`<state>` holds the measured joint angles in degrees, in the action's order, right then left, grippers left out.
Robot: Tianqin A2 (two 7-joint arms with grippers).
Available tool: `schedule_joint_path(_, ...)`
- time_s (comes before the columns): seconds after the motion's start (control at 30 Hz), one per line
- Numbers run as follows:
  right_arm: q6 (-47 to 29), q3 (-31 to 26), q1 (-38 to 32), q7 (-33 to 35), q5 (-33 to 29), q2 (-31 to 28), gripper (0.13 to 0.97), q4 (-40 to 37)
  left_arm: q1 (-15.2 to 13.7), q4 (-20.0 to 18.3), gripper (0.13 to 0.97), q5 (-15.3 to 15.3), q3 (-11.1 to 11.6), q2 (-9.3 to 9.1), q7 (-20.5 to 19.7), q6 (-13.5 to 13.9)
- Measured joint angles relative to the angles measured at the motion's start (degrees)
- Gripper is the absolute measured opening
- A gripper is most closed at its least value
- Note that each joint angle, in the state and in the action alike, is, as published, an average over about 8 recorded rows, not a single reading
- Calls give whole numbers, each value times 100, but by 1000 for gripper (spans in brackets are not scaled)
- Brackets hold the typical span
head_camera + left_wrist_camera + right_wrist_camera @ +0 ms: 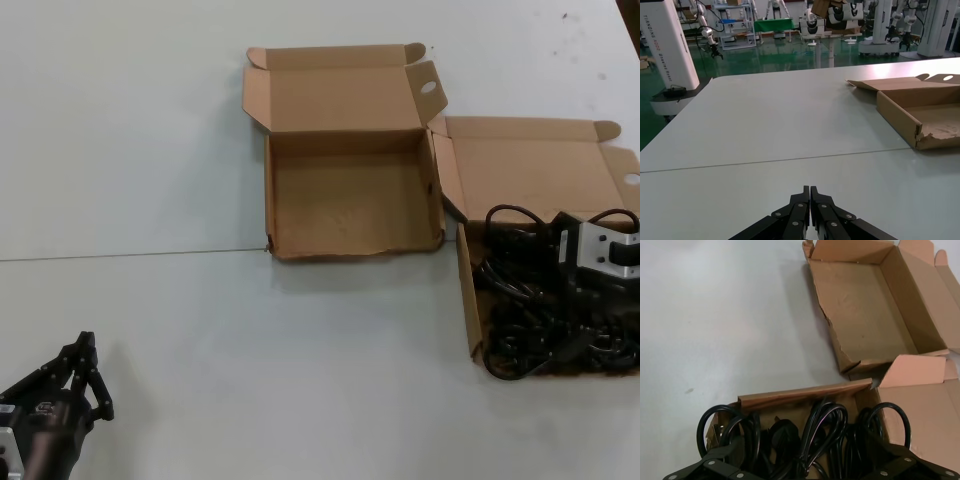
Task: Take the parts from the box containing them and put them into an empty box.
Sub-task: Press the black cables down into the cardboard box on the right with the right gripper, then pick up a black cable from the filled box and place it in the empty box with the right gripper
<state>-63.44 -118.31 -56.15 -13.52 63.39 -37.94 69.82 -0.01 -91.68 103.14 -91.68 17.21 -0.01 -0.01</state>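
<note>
Several coiled black power cables, the parts [530,315], fill the brown box containing them [469,290] at the table's right. My right gripper [592,262] hangs low over that box. In the right wrist view it [807,467] is open, its fingers [715,465] spread wide to either side of the cable bundles [825,430], just behind the box's near wall [805,392]. The empty box [350,190] lies beside it at the table's middle, lid folded back; its bare floor [865,310] and wavy torn wall [940,141] show. My left gripper [85,352] rests shut at the near left.
The two boxes touch at a corner, and the empty box's lid tab [428,88] with the oval hole sticks up there. A thin seam [130,255] crosses the white table. Beyond the table's far edge stand other robots and racks [730,25].
</note>
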Motion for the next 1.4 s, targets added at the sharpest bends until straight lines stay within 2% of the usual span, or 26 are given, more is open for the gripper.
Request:
schedule_joint_path(0.1, -30, -2, -22, 0, -22, 8, 905, -41, 0, 0, 171, 0, 0, 0, 0, 0)
schedule_joint_path(0.4, -126, -16, -104, 0, -81, -8, 782, -152, 0, 0, 171, 0, 0, 0, 0, 0)
schedule_joint_path(0.67, -107, -29, -127, 0, -109, 11, 593, -277, 0, 0, 171, 0, 0, 0, 0, 0)
schedule_joint_path(0.7, -100, -31, -129, 0, -110, 15, 593, -293, 0, 0, 171, 0, 0, 0, 0, 0)
schedule_joint_path(0.97, -138, -31, -138, 0, -102, -15, 385, -301, 0, 0, 171, 0, 0, 0, 0, 0)
schedule_joint_path(1.1, -258, -18, -149, 0, -93, -76, 385, -194, 0, 0, 171, 0, 0, 0, 0, 0)
schedule_joint_path(1.4, -502, 48, -224, 0, -101, -161, 243, -2, 0, 0, 171, 0, 0, 0, 0, 0)
